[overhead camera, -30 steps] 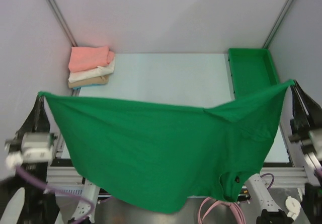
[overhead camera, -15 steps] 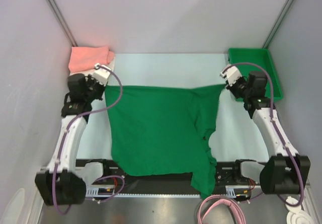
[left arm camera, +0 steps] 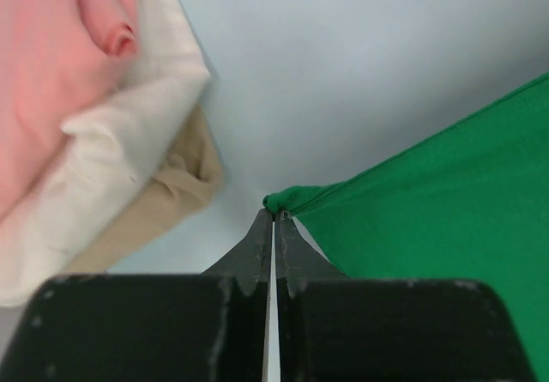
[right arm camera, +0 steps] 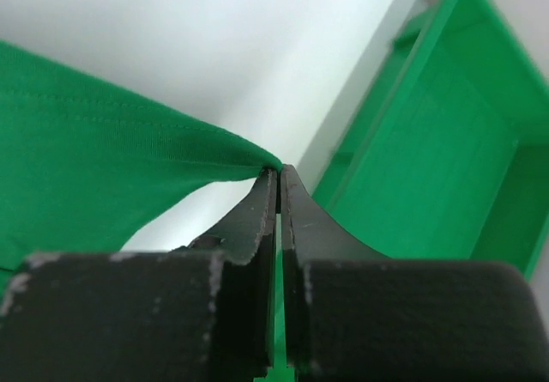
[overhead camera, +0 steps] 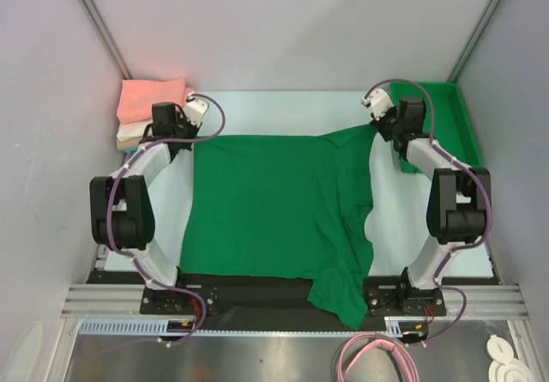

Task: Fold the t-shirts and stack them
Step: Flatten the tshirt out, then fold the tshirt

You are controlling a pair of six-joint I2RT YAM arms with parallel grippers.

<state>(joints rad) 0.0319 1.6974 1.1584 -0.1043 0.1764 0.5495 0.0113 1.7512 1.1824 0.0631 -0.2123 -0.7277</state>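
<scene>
We have four folded shirts (overhead camera: 151, 110) stacked in the far left corner, while the green t-shirt (overhead camera: 274, 202) lies spread on the table (overhead camera: 283, 112), not yet folded, one far corner pinched in our left gripper (left arm camera: 273, 216), the other in our right gripper (right arm camera: 279, 170).

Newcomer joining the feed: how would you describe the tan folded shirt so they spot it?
Look to the table's far left corner, where a folded stack sits. The tan shirt is the second layer from the bottom, under the white shirt and the salmon-pink shirt on top.
</scene>
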